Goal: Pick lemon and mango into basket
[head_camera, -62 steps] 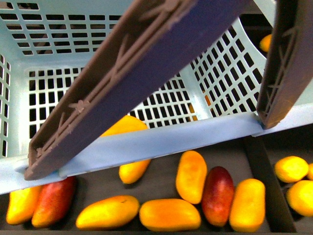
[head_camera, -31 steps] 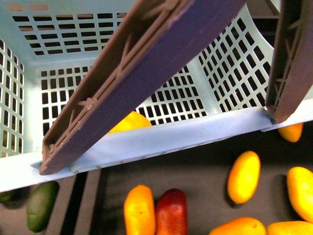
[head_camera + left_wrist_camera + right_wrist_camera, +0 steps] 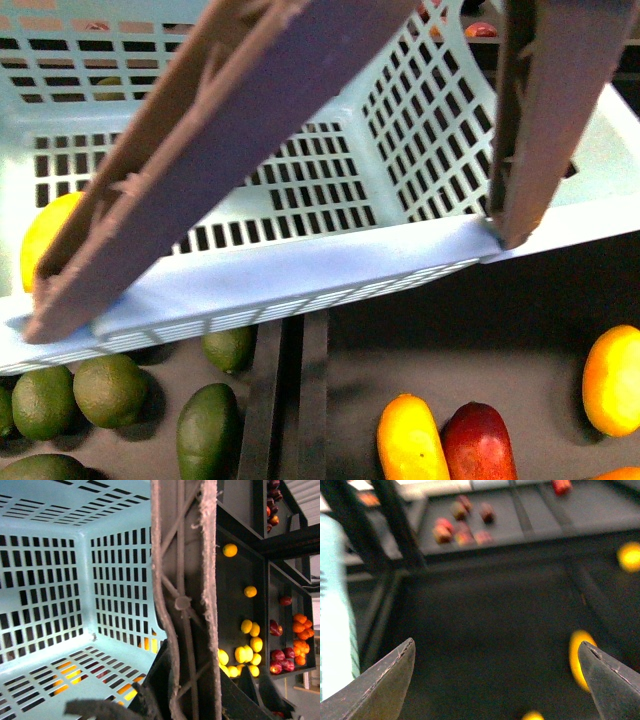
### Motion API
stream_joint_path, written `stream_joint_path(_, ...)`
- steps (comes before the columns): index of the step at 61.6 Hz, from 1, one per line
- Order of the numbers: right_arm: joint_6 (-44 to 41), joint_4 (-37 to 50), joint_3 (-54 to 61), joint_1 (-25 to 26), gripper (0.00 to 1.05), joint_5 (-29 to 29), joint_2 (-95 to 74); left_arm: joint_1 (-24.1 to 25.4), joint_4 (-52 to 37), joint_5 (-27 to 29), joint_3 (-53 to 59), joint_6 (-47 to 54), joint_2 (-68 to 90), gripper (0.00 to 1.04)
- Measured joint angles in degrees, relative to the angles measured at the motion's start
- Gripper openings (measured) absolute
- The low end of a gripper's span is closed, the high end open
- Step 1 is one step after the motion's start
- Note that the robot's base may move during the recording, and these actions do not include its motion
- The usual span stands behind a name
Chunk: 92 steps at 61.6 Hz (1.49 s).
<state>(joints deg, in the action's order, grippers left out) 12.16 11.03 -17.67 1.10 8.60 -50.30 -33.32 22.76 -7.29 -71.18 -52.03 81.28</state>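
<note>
The teal basket fills the upper front view, its brown handles crossing it. A yellow fruit lies inside at the left wall, half hidden by a handle; I cannot tell whether it is the lemon or the mango. My left gripper is shut on the basket's handle, above the slotted floor. A yellow-orange mango lies on the shelf below. Lemons sit in a bin beyond the handle. My right gripper is open over dark shelf, a blurred yellow fruit beside one finger.
Green avocados and round green fruit lie left of a black divider. A dark red mango and another yellow-orange mango lie right of it. Tangerines and red fruit fill further bins.
The basket has travelled left over the shelf: the mango bin below has slid right and avocados now show. The yellow fruit inside has shifted to the basket's left wall.
</note>
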Motion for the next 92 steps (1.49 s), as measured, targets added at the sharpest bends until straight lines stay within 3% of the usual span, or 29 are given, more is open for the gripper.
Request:
stream_joint_path(3,5.46,-9.92,-4.66,2.49,0.96,-0.81,-5.11,-0.24,0.00,-0.33,-0.02,-0.02,0.00,0.06)
stream_joint_path(6,8.26,-12.57,-6.32,4.37,0.96,-2.14,-9.73,-0.39,0.00,-0.63,-0.04,-0.02,-0.02,0.06)
stream_joint_path(17,11.02,-2.64,-11.67,8.96,0.96,-5.51,-32.39,-0.57,0.00,-1.29,-0.04,-0.52,0.07,0.06)
stream_joint_path(36,10.97,3.82,-21.62,8.46,0.96,-8.20,-56.85,-0.48,0.00,0.02,-0.04,-0.09,0.07,0.06)
stream_joint_path(57,15.08,5.99,-25.38,6.84,0.96,-7.98,-71.78,-0.50,0.00,-0.63,-0.04,-0.26,0.07,0.06)
stream_joint_path(92,16.92,5.97,-27.80,7.48,0.96,-7.32,-79.80,-0.50,0.00,-0.59,-0.04,-0.17,0.07,0.06)
